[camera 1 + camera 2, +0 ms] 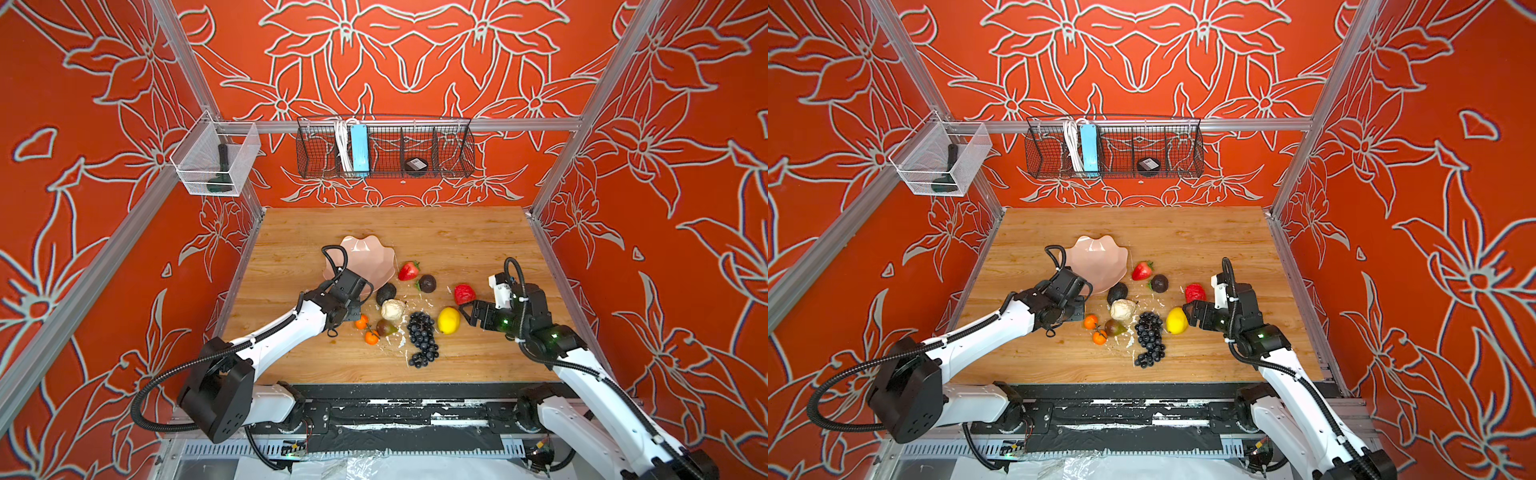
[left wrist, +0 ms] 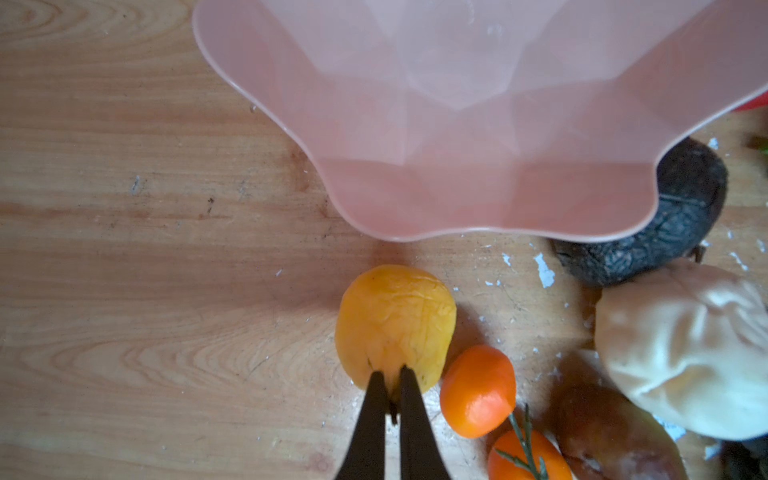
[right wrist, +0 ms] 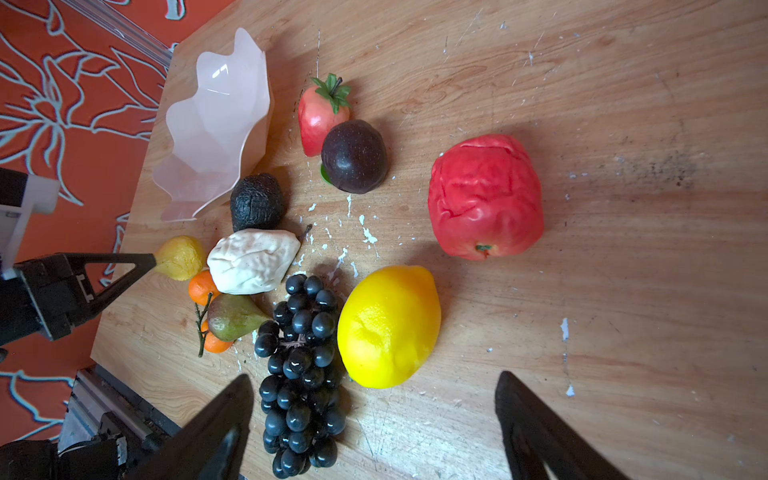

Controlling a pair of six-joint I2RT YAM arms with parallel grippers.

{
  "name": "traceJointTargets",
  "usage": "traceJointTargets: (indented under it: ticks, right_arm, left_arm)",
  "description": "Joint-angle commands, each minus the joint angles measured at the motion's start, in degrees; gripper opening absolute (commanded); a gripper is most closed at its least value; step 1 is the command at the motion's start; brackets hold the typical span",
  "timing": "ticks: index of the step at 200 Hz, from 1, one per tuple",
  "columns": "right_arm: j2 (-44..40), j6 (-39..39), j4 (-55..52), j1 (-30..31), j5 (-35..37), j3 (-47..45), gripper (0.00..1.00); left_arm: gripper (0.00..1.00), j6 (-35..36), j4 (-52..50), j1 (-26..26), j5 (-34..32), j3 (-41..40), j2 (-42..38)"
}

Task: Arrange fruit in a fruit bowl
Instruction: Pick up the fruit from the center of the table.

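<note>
The wooden table [image 1: 457, 232] has a pale pink bowl [image 1: 365, 253] on its left side, toward the back. A dark avocado [image 1: 386, 293] sits right at the bowl's edge. A cream lumpy fruit [image 1: 393, 309] touches the avocado. Just beside it are a little pear [image 1: 385, 328] and two tiny oranges [image 1: 362, 322]. A small yellow fruit [image 2: 395, 324] lies next to one orange, near the bowl. A bunch of dark grapes [image 1: 422, 338] lies beside a yellow lemon [image 1: 449, 320]. Farther back are a strawberry [image 1: 409, 271], a dark round fruit [image 1: 427, 283] and a big red lumpy fruit [image 1: 464, 294]. White flecks [image 2: 543, 270] dot the wood
</note>
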Motion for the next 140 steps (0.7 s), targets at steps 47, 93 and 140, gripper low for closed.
traceJointTargets:
  ticks: [47, 93, 140]
  right_arm:
    - [-0.5, -0.1, -0.8, 0.5, 0.4, 0.1, 0.91]
    - [-0.7, 0.4, 0.0, 0.6, 0.0, -0.3, 0.91]
    - [-2.0, 0.3, -0.5, 0.5, 0.4, -1.2, 0.91]
  left_arm:
    - [0.02, -3.6, -12.1, -3.5, 0.4, 4.9, -9.3]
    - [0.02, -1.2, -16.3, -3.6, 1.1, 16.7, -8.6]
    - [0.01, 2.7, -16.2, -2.5, 0.7, 36.0, 9.5]
